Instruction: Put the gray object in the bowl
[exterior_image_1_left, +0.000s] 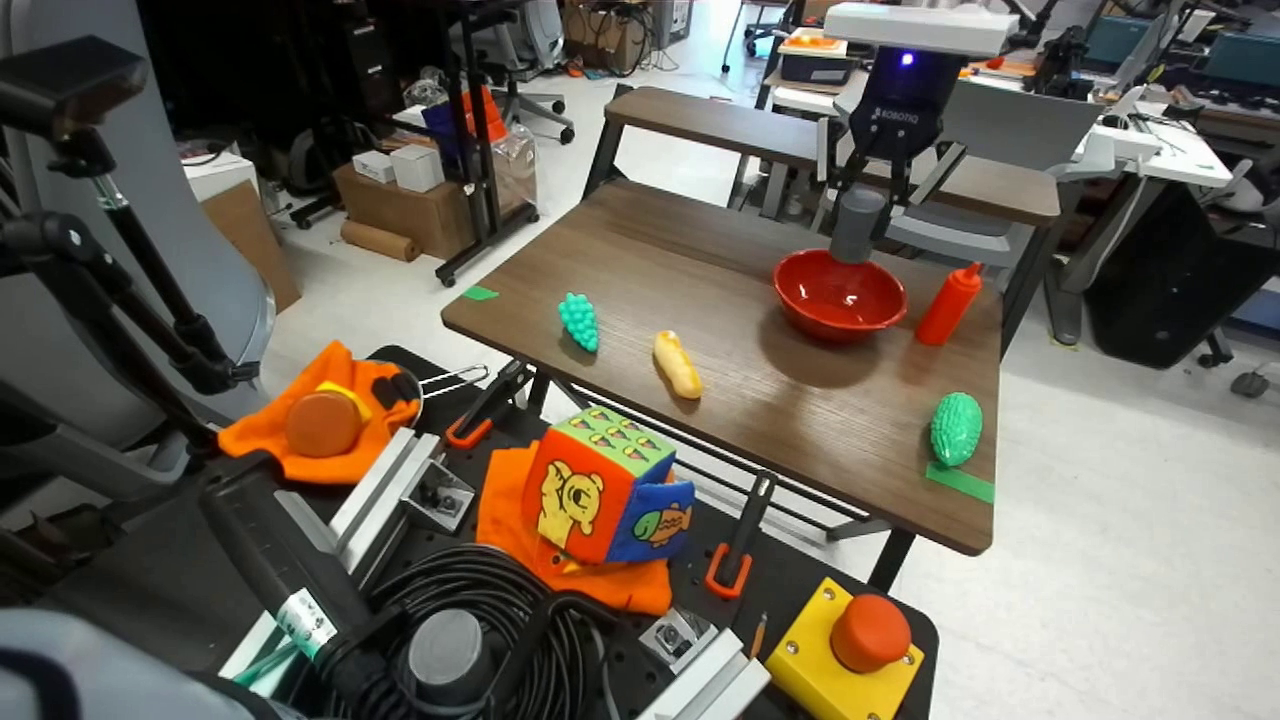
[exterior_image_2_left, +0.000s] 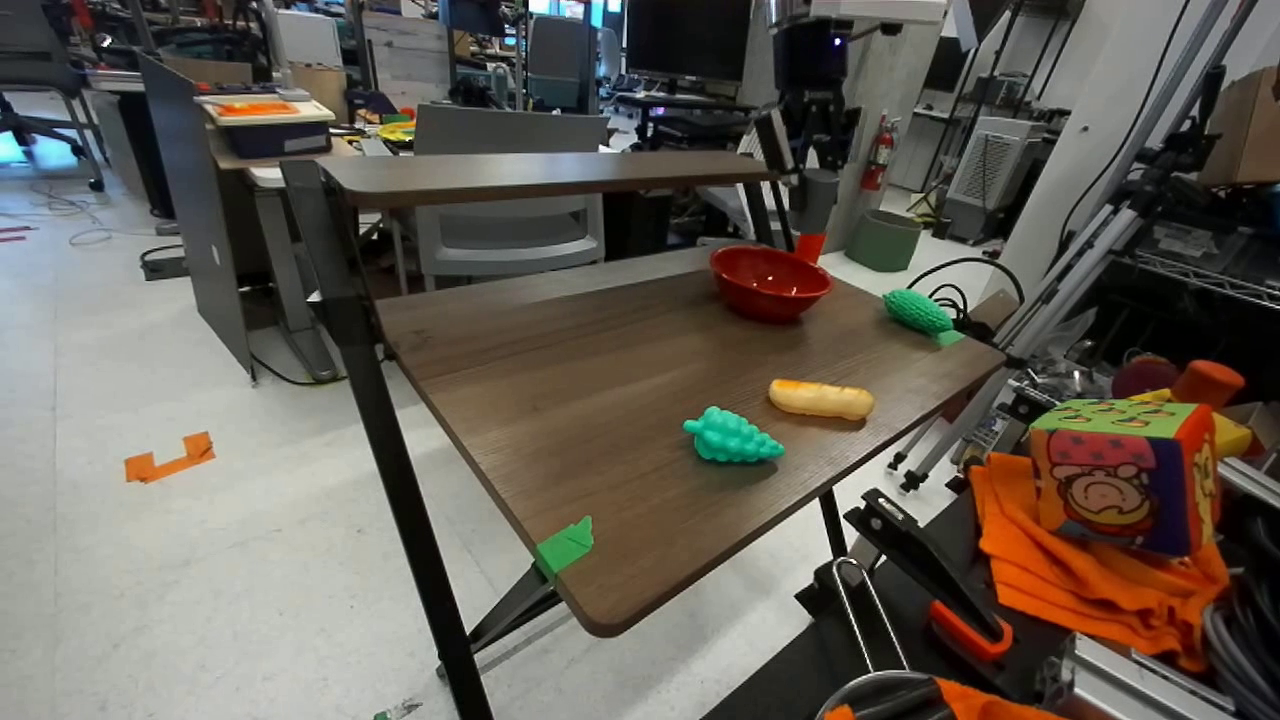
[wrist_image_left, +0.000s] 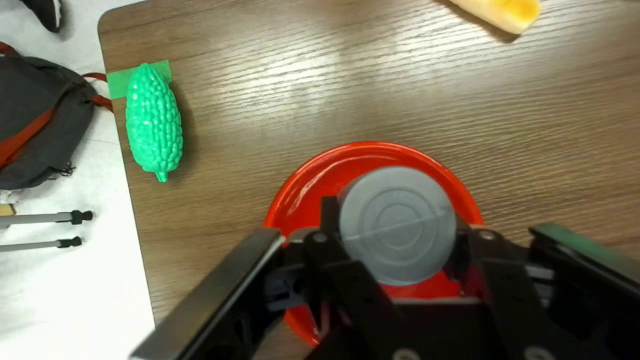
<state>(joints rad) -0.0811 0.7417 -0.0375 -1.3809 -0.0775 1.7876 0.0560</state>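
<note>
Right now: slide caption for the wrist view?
Gripper holding the gray cylinder, seen against the red bowl, with a green corn toy at picture left.

1. Brown worktop (exterior_image_1_left: 730, 300), green tape (exterior_image_1_left: 963, 483) near two corners.
2. Corn (exterior_image_1_left: 957, 430) touching tape at one corner.
3. Grape cluster (exterior_image_1_left: 579, 321) near the other.
4. Yellow oblong (exterior_image_1_left: 678, 366) by the long edge between.
5. Red bowl (exterior_image_1_left: 838, 308), red bottle (exterior_image_1_left: 948, 307) toward corn's short edge.

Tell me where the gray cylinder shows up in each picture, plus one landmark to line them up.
In an exterior view: gray cylinder upper right, overlapping the red bowl.
In an exterior view: gray cylinder upper right, above the right edge of the red bowl.
In the wrist view: gray cylinder below and right of center, hiding part of the red bowl.
Shared landmark: the red bowl.
</note>
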